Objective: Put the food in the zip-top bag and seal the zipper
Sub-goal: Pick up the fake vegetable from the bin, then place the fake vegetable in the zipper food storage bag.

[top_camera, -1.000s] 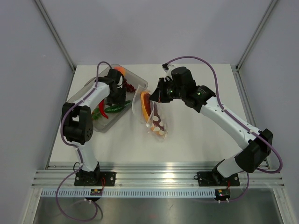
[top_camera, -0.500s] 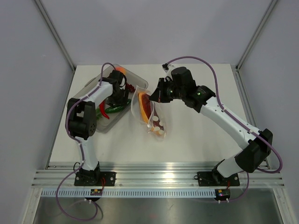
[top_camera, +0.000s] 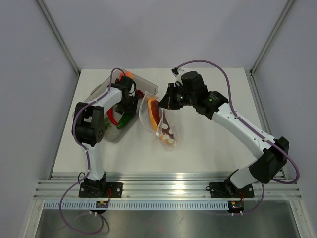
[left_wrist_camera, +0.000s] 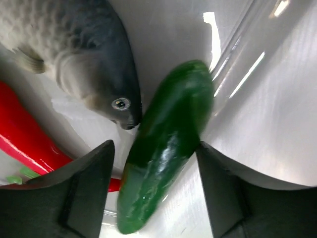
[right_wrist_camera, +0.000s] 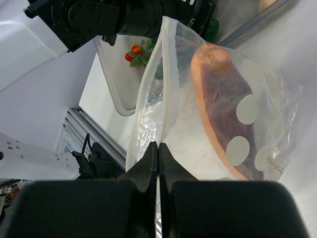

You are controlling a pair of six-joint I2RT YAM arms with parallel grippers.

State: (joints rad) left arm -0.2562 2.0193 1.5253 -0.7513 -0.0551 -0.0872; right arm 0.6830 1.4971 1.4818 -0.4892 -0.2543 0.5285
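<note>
The zip-top bag (top_camera: 159, 121) stands open at the table's middle, with an orange-red fruit wedge (right_wrist_camera: 225, 111) inside. My right gripper (right_wrist_camera: 158, 148) is shut on the bag's mouth edge by the zipper strip (right_wrist_camera: 166, 64) and holds it up. My left gripper (left_wrist_camera: 156, 191) is open down in the clear tray (top_camera: 96, 91), its fingers (left_wrist_camera: 86, 186) on either side of the dark-green cucumber (left_wrist_camera: 166, 144) with small gaps. A red chili (left_wrist_camera: 25, 134) lies to its left. In the top view the left gripper (top_camera: 126, 110) is over the tray's right part.
A grey toy fish (left_wrist_camera: 74, 54) lies in the tray beside the cucumber. An orange fruit (top_camera: 127, 75) and dark-red grapes (top_camera: 139, 92) sit at the tray's far end. The tray wall (left_wrist_camera: 237, 59) is close on the cucumber's right.
My left gripper has moved right and down inside the tray to the cucumber. The right gripper and bag have stayed in place.
</note>
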